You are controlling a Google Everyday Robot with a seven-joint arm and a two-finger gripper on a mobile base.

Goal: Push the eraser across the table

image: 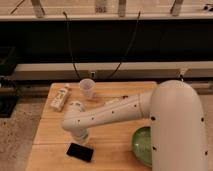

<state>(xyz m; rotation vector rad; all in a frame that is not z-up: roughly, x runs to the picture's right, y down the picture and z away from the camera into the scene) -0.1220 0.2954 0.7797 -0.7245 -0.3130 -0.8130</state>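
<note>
Eraser: a flat, matte black eraser with rounded corners lies flat on the wood near the front edge, left of centre. It is turned a little askew to that edge.

Table: a light wooden butcher-block table with plank strips running side to side. It fills the lower half of the view.

Green bowl: a green bowl sits near the front right of the table, well apart from the eraser. Its right part is hidden behind the robot's bulky white body.

Gripper: the gripper points down at the tabletop just behind the eraser, at its far side. Whether it touches the eraser cannot be told, but it is closed.

Arm: a thick white arm dotted with small dark screws reaches from the large rounded housing at the right, across the middle of the table to the left. There it bends down into the gripper.

White container: a white container with a darker label lies on its side near the far left corner of the table.

Cup: a clear plastic cup stands upright at the far edge, just right of the white container.

Cables: two black cables hang down a dark wall beyond the table and meet low, behind the cup.

Ledge: a pale ledge runs the whole width behind the table.

Floor: speckled grey floor shows to the left of the table.
</note>
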